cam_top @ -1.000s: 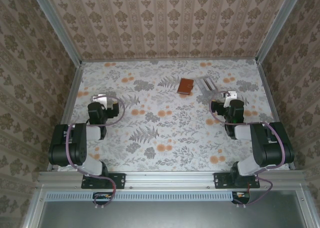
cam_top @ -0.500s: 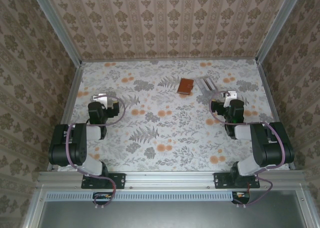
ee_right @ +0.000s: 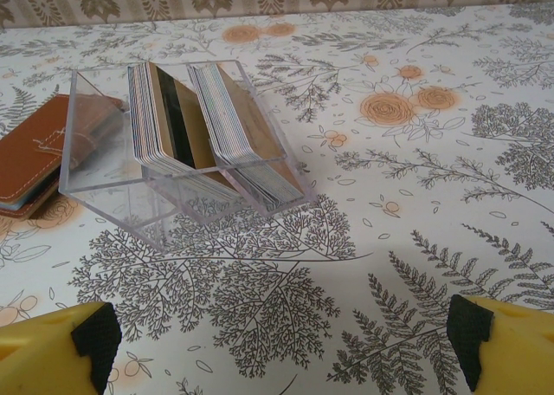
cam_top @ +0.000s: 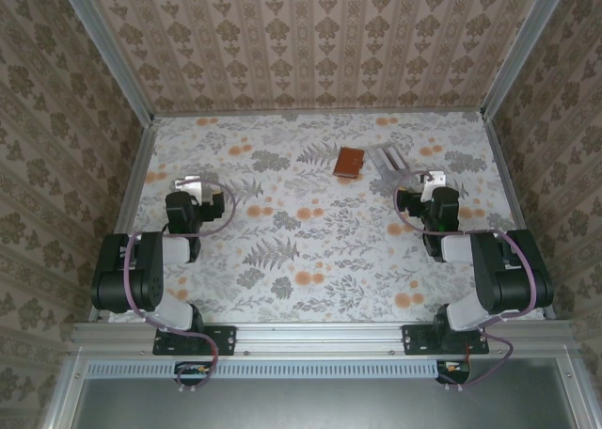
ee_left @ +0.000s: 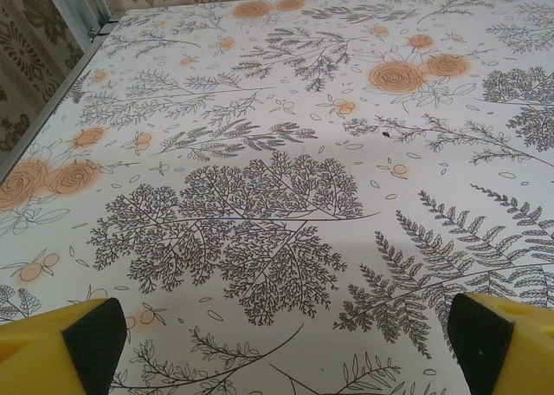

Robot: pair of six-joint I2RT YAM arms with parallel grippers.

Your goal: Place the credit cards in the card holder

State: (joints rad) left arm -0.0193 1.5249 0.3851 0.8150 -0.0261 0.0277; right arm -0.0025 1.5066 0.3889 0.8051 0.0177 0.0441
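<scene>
Gaping fully apart and empty, left tool [ee_left: 286, 347], and right tool [ee_right: 281, 343] near the credit cards [ee_right: 212, 118].

Brown card holder [cam_top: 349, 162] lying flat on flowery cloth [cam_top: 310, 231], just beside pale box [cam_top: 392, 157], near right gripper [cam_top: 432, 179].

Ahead and to the left of the right gripper [ee_right: 283, 334], the card holder [ee_right: 35, 157] is cut by the picture's edge and partly behind the clear box [ee_right: 121, 209]. The credit cards [ee_right: 216, 118] inside are packed too tightly to count. The fingers of this gripper and of the left gripper [ee_left: 286, 334] run off the bottom edge.
</scene>
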